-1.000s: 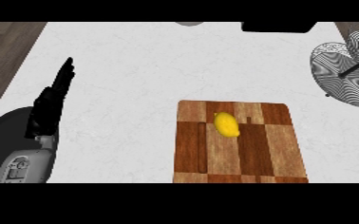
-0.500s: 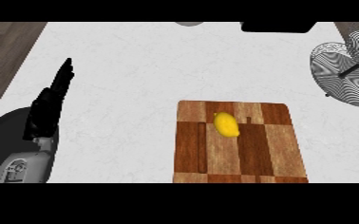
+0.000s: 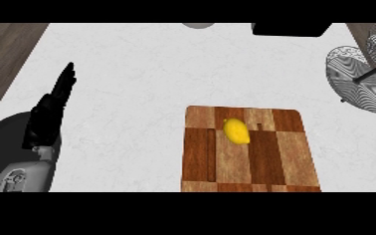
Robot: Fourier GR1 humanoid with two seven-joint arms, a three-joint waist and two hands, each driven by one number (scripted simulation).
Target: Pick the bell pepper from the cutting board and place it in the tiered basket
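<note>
Okay, I'm looking down on the bench [image 3: 132, 79], and the bell pepper [image 3: 236, 131] sits on the cutting board [image 3: 286, 159], in the upper middle part, yellow against the brown wood. My left hand [image 3: 50, 112] rests at the view's left side, fingers [image 3: 67, 77] straight and together, pointing away from me, holding nothing. The pepper lies off to that hand's right, about level with the palm, well apart, with bare bench between them. My right hand doesn't show at all, so I can't tell how it stands. The pepper's long axis runs mostly away from me, tipped so the far end leans left and the near end leans right. The far end looks the narrower, though I can't make out a stem. The tiered basket [image 3: 356, 77] is at the right edge, beyond the board's far right corner, well apart from the pepper. My call: the basket's side favours the right hand, and the grasp wants to go across the pepper's short width, closing from left and right.
</note>
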